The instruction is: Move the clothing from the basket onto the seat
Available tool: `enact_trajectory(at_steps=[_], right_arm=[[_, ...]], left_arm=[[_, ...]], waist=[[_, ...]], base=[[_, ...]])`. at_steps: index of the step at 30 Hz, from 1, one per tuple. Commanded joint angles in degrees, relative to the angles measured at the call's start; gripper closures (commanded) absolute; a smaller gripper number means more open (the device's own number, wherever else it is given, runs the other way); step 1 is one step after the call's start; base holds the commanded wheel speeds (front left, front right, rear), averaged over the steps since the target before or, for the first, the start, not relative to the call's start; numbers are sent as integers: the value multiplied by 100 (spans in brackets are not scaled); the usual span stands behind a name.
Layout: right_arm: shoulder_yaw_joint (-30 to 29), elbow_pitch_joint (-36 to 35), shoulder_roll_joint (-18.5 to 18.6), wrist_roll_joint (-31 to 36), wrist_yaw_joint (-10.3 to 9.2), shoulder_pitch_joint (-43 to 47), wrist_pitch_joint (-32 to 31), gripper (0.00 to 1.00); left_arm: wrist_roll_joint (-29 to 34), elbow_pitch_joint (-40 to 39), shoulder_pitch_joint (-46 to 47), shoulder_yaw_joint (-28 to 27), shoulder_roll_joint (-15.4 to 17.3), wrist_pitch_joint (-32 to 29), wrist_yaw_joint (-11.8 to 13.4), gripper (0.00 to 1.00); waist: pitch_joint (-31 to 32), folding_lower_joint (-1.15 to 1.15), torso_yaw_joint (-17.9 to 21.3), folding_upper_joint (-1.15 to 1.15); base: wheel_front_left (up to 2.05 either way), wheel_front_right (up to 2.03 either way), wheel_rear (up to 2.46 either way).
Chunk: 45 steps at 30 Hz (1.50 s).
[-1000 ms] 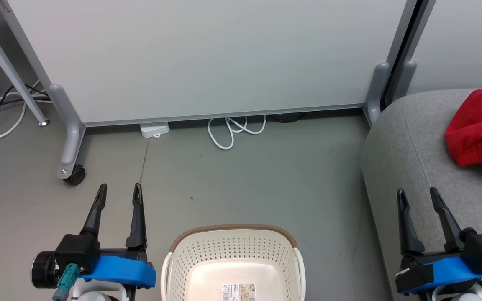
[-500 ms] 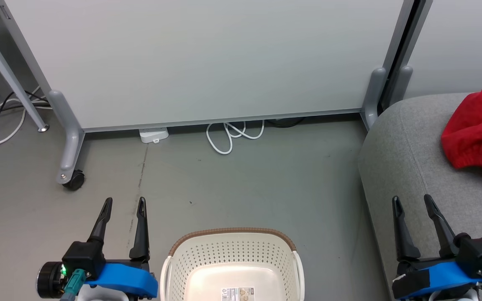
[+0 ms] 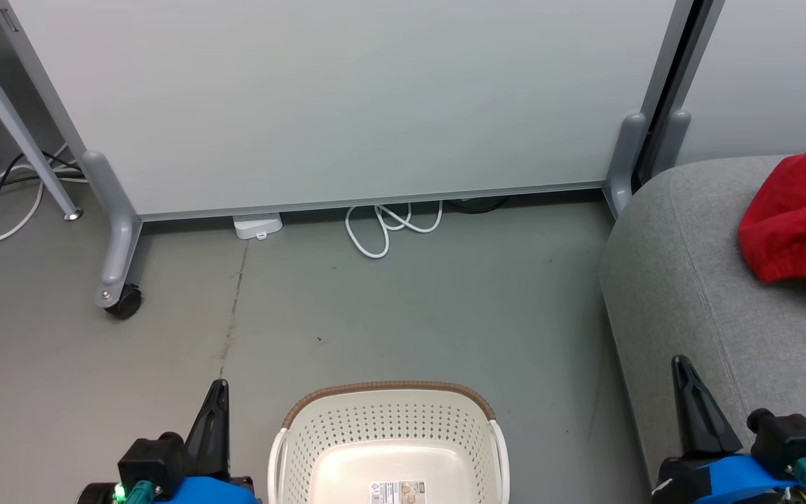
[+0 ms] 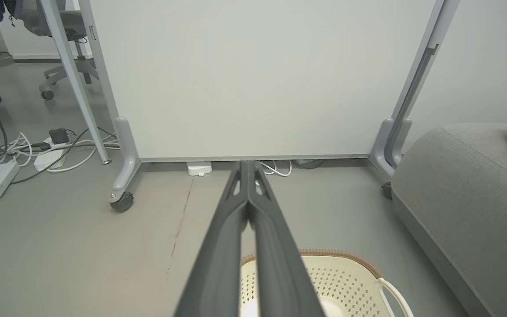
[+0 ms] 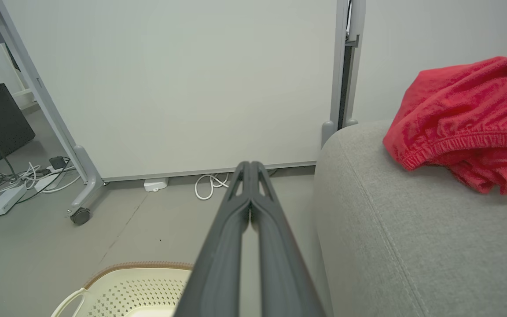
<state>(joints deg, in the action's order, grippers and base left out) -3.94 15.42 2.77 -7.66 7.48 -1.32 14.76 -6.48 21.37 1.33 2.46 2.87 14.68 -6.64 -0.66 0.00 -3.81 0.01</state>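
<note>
The cream basket (image 3: 389,420) with its brown rim stands on the floor at the bottom middle; its inside shows only a label sticker. Red clothing (image 3: 798,227) lies bunched on the grey seat (image 3: 683,266) at the right, also as clothing (image 5: 464,119) on the seat (image 5: 390,229). My left gripper (image 3: 217,388) is shut with nothing in it, left of the basket. My right gripper (image 3: 679,364) is shut and empty over the seat's front edge. Both wrist views show the fingers pressed together, left gripper (image 4: 247,165) and right gripper (image 5: 249,165).
A pale grey wheeled partition panel (image 3: 347,98) stands behind the basket, its caster (image 3: 123,301) at the left. White cable loops (image 3: 389,224) and a small white box (image 3: 257,225) lie at its foot. More cables (image 3: 4,189) trail at the far left.
Both grippers have gone from open to shut and have drawn back toward the bottom of the head view. The camera tilted slightly over the first half second.
</note>
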Motion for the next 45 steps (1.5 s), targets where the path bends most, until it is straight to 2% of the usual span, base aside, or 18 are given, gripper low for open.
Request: enact_trajectory(at_steps=[1, 24, 45], right_arm=[[-26, -7, 2, -196, 0, -38, -61, 100], [-86, -73, 7, -2619, 0, -178, -656, 100], [-136, -102, 11, -4262, 1, -287, -1072, 100]], left_arm=[[-199, -15, 53, -44, 1, -69, -2, 100], [-2653, -248, 192, -288, 2, -659, -30, 100], [-4320, -395, 295, -466, 2, -1070, -48, 100]], waist=[[1, 0, 5, -1], [10, 0, 75, -1], [17, 0, 136, -1]], base=[[0, 0, 0], [0, 0, 0], [0, 0, 0]])
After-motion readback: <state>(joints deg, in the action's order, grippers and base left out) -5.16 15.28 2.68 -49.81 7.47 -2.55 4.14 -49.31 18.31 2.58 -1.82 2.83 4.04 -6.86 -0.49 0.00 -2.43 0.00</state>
